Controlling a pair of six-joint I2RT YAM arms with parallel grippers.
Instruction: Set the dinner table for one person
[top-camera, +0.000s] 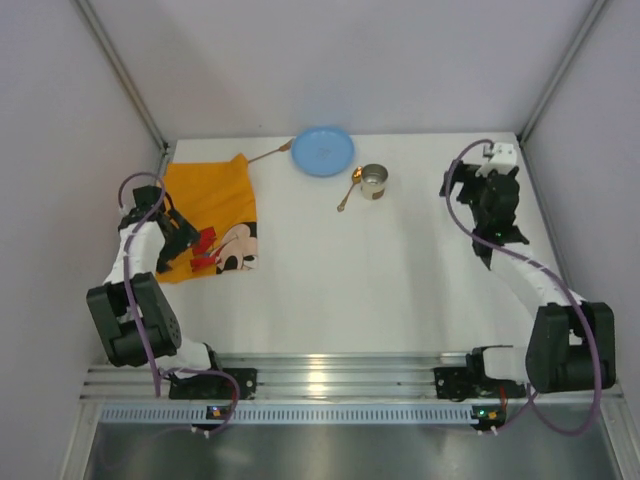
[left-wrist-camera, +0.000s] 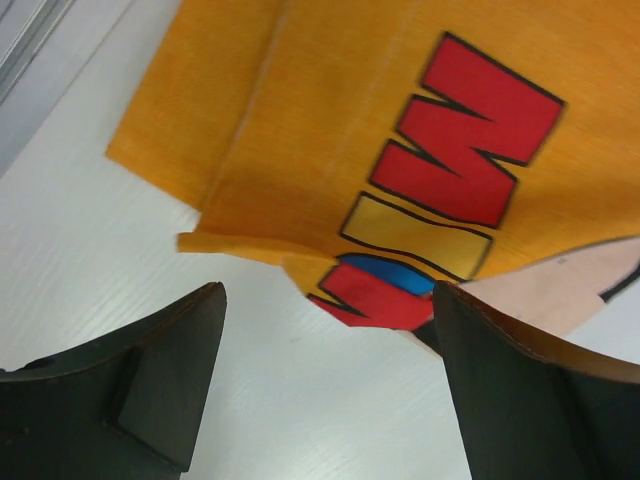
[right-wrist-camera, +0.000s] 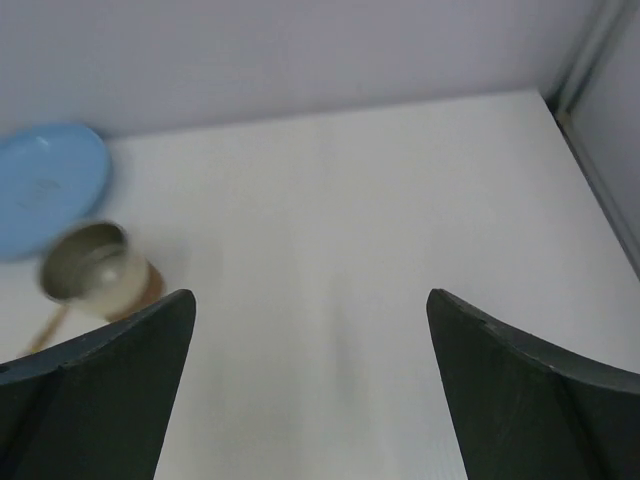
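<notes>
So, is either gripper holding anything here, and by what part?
Nothing. The left gripper is open above the orange Mickey Mouse cloth; the right gripper is open over the table.

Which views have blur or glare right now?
Right wrist: the cup and blue plate are smeared and soft, the tabletop washed out. Left wrist: the orange cloth and its print are crisp, no glare. Top external: even light, focus fine, one bright glare patch on the metal rail at the near edge.

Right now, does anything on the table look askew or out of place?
Yes: the orange cloth lies crooked at the dinner table's left side, its near edge folded over just ahead of the open left gripper.
</notes>
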